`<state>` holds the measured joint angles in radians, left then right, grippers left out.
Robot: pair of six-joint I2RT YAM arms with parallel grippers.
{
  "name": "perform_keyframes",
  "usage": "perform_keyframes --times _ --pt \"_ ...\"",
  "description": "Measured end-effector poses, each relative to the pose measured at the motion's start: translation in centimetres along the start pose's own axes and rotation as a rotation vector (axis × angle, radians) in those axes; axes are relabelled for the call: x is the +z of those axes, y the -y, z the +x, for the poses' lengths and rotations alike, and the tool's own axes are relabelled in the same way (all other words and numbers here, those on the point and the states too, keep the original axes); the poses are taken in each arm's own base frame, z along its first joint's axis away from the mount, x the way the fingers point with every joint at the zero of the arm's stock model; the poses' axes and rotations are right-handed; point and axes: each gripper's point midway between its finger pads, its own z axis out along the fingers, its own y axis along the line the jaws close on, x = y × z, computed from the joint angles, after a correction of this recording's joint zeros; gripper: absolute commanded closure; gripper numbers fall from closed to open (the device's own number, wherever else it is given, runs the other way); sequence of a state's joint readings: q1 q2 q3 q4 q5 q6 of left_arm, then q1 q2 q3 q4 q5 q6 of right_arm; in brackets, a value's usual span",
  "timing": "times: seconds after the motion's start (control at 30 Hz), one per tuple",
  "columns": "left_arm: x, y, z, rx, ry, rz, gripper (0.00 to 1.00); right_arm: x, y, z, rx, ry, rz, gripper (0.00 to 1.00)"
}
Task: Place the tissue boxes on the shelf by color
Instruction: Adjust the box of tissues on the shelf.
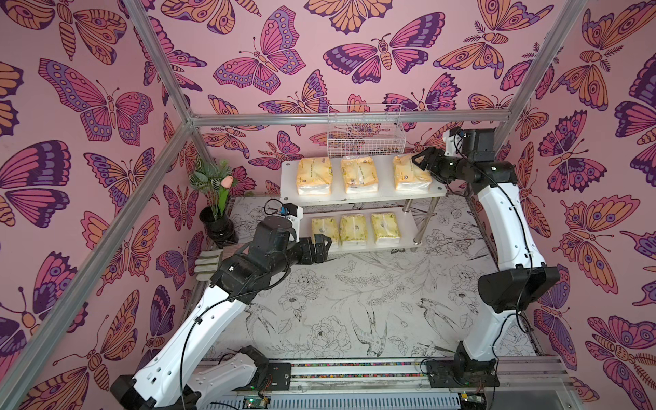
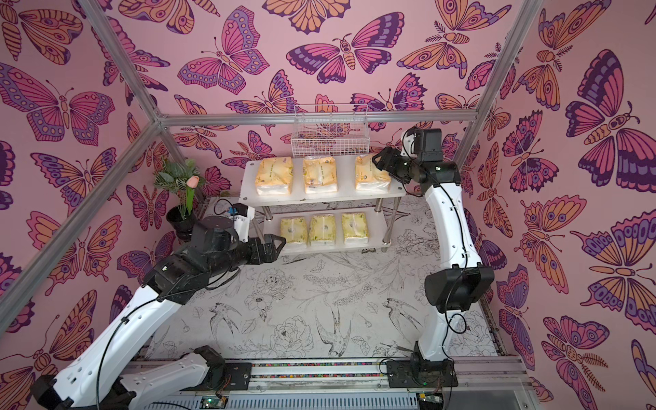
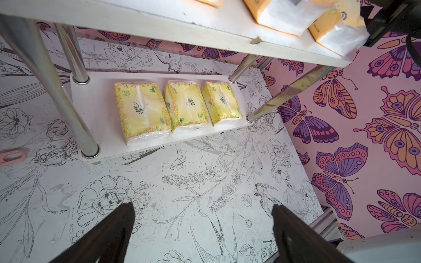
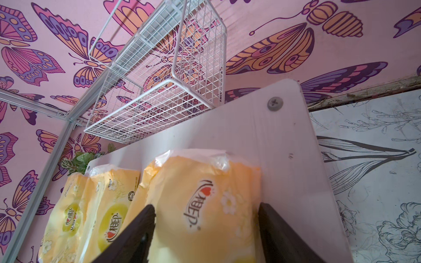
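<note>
Six packs (image 1: 355,175) lie on the shelf (image 1: 386,177): orange above, lemon below. The right end effector (image 4: 206,206) straddles the end orange pack (image 1: 410,174); whether it pinches, I cannot tell. The left end effector (image 3: 202,205) gapes empty. The packs are likely light, squashy and slick-wrapped, so grip gently across the narrow width.

White moulded-plastic arm links (image 1: 500,220) join blocky black motor housings (image 1: 514,287); thin black cables (image 1: 185,340) run alongside, clipped down.
</note>
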<state>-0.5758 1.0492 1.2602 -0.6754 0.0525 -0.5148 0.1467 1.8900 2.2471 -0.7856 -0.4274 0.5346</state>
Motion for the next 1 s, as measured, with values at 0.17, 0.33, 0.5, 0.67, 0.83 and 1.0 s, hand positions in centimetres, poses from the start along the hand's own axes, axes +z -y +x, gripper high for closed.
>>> perform_keyframes --times 0.17,0.33,0.5,0.67,0.83,1.0 --pt "0.0 0.0 0.0 -0.002 0.001 0.001 0.00 0.7 -0.1 -0.3 0.012 0.001 -0.015 0.26" --pt "0.0 0.0 0.0 -0.002 0.001 0.001 0.00 0.9 -0.4 -0.3 0.017 0.001 -0.028 0.26" --pt "0.0 0.0 0.0 -0.002 0.002 0.000 0.00 0.9 -0.6 -0.4 0.027 0.006 -0.037 0.20" --pt "-0.7 -0.5 -0.7 0.012 0.041 -0.031 0.00 -0.7 -0.8 -0.6 0.011 0.045 -0.017 0.01" --pt "-3.2 -2.5 -2.3 0.058 0.174 -0.138 0.00 -7.4 -1.5 -1.0 -0.014 0.161 0.006 0.01" --pt "-5.2 -6.7 -2.6 0.140 0.314 -0.327 0.00 -16.3 -0.5 0.5 -0.067 0.340 0.093 0.01"
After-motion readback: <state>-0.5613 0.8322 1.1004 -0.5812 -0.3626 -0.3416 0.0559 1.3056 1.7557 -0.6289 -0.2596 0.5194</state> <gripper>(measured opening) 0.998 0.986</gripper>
